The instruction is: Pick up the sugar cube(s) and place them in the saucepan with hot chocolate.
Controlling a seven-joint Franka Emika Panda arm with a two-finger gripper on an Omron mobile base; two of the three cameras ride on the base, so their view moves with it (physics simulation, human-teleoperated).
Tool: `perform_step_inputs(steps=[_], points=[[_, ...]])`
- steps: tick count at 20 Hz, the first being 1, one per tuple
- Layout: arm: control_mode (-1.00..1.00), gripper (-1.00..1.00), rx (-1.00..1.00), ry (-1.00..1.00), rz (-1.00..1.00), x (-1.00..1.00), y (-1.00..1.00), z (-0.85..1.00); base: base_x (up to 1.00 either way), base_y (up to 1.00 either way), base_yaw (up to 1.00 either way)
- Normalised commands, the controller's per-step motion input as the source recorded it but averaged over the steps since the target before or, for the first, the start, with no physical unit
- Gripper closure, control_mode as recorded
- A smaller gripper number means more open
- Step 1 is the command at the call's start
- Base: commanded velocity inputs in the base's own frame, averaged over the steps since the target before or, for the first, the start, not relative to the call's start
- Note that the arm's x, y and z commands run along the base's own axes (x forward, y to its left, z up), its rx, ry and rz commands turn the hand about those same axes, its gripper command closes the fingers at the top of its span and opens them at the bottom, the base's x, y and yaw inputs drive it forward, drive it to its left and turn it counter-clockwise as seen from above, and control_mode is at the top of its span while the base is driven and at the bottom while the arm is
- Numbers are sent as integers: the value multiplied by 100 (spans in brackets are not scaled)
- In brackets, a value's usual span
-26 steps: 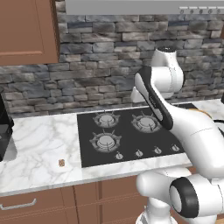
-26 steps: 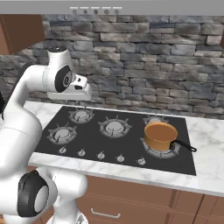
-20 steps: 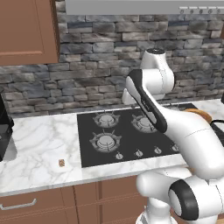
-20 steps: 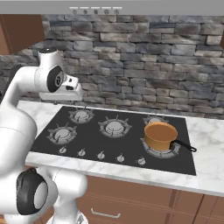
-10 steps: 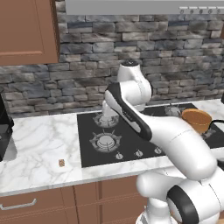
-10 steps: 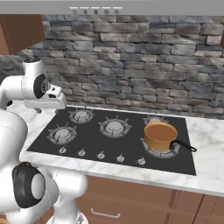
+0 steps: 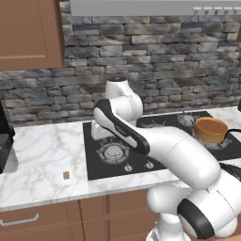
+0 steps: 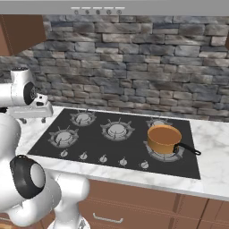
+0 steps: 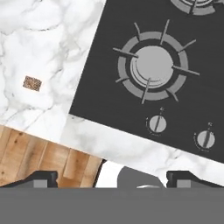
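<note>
1. We see our gripper (image 9: pixel 112 177) with its fingers spread wide, holding nothing, above the front of the hob (image 9: pixel 131 65).
2. The cube (image 9: pixel 32 83) lies on the marble counter (image 9: pixel 39 43) at about 10 o'clock in the hand view, well apart from the fingertips.
3. The pan (image 8: pixel 164 138) sits on the hob's right burner, handle (image 8: pixel 188 148) toward 4 o'clock.

Sugar cube (image 7: pixel 66 175) on counter (image 7: pixel 42 155), left of stove (image 7: pixel 141 146)
</note>
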Motion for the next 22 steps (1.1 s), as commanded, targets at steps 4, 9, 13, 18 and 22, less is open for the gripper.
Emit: perform_step_inputs(steps=[4, 9, 13, 18, 22], points=[[-100, -100, -4, 13, 22, -1, 67, -34, 0, 0, 0], [-100, -100, 0, 7, 15, -7, 61, -35, 0, 0, 0], [-100, -100, 0, 2, 0, -15, 62, -33, 0, 0, 0], [-100, -100, 0, 1, -20, 1, 29, -36, 0, 0, 0], [-100, -100, 0, 0, -34, 15, 46, -40, 0, 0, 0]])
